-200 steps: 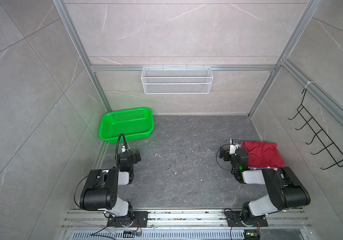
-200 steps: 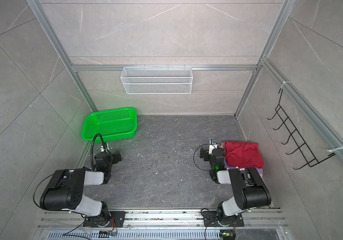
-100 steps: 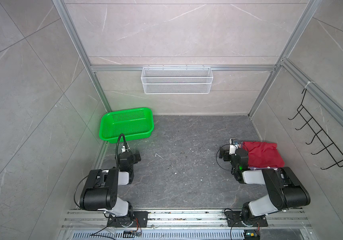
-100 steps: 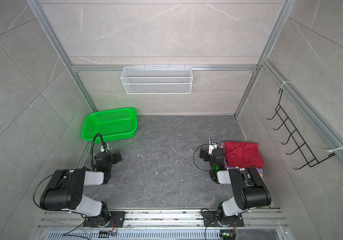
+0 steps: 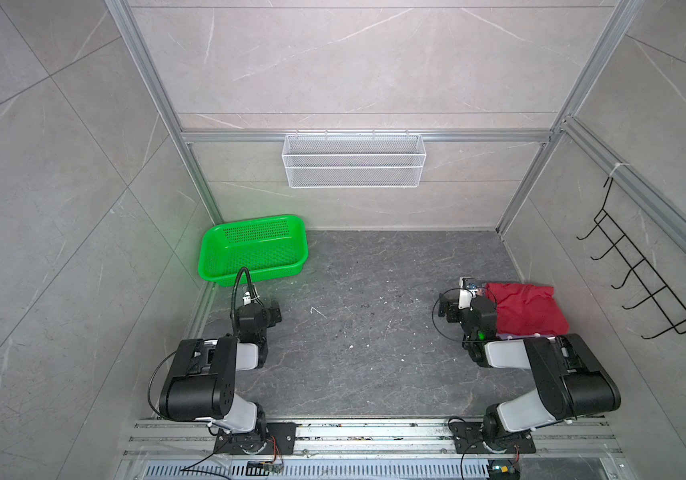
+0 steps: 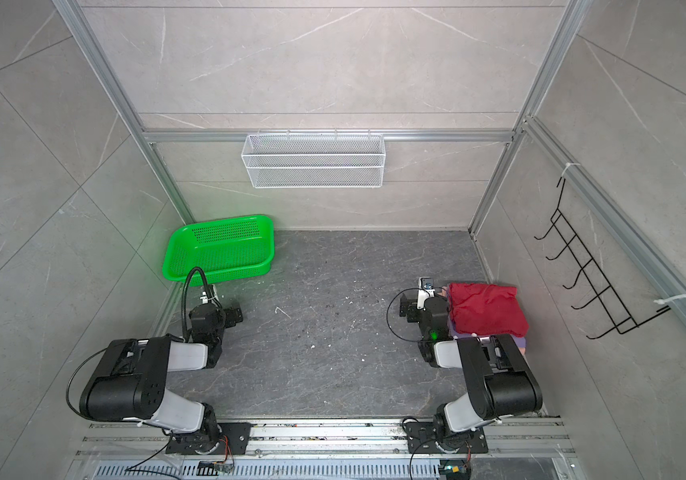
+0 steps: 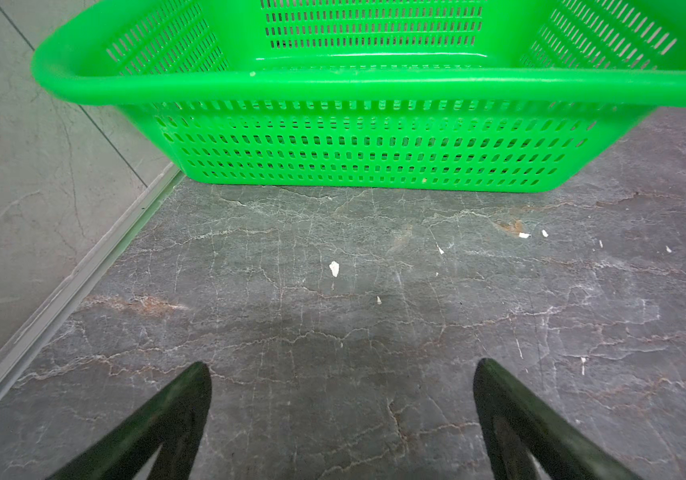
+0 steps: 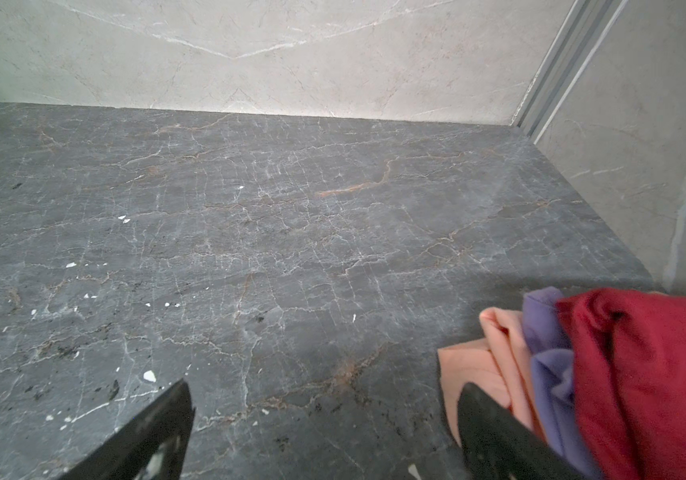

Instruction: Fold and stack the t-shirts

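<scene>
- I see a dark grey marbled tabletop (image 5: pixel 374 332) enclosed by pale tiled walls, with one black-and-white arm folded low on each side.
- The dark red t-shirt (image 5: pixel 528 309) lies folded on the right side of the tabletop, close to the right wall, in both top views (image 6: pixel 487 309).
- In the right wrist view, the dark red t-shirt (image 8: pixel 657 374) lies on top of a pile. A lavender t-shirt (image 8: pixel 551 365) pokes out under it, and a salmon-pink t-shirt (image 8: pixel 478 370) lies lowest, on the tabletop.
- My right gripper (image 8: pixel 324 384) sits low over bare tabletop with its fingers spread wide and nothing between them. One finger is just beside the edge of the salmon-pink t-shirt; I cannot tell whether it touches.
- My left gripper (image 7: pixel 341 365) is also spread wide and holds nothing. It points at the near wall of a green perforated plastic basket (image 7: pixel 374 83).
- The basket (image 5: pixel 258 270) stands at the far left of the tabletop against the left wall, well apart from the pile of shirts.
- A white wire basket (image 5: pixel 354 166) hangs on the back wall.
</scene>
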Controlling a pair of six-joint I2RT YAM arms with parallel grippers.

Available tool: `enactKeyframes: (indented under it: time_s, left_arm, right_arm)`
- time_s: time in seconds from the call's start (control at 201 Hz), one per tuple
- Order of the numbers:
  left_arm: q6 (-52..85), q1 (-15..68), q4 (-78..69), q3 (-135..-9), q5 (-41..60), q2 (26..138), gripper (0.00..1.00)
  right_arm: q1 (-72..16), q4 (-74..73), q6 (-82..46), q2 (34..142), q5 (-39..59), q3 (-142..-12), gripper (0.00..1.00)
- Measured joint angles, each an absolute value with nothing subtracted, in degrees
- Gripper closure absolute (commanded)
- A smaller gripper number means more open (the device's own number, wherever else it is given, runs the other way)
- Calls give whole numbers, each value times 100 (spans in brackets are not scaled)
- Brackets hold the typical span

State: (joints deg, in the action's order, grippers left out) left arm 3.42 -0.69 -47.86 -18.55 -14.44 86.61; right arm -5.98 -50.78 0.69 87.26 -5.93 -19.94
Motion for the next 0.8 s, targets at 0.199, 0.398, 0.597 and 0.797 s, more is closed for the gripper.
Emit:
enactKeyframes:
  time_s: [0.199, 0.398, 0.597, 0.797]
  left_arm:
    - [342, -69, -4786, -1855, -1444, 8661, 0]
    - [342, -69, -4786, -1855, -1444, 8661, 0]
    - [342, -69, -4786, -1855, -1444, 8661, 0]
    - [342, -69, -4786, -1855, -1444, 8661, 0]
  right_arm:
    - [-598, -5076, 69, 8726, -591, -1994, 0]
    - [-598, -5059, 69, 8726, -591, -1994, 0]
    - [-598, -5035, 69, 8726, -593, -1994, 0]
    - [-598, -5033, 69, 8726, -593, -1994, 0]
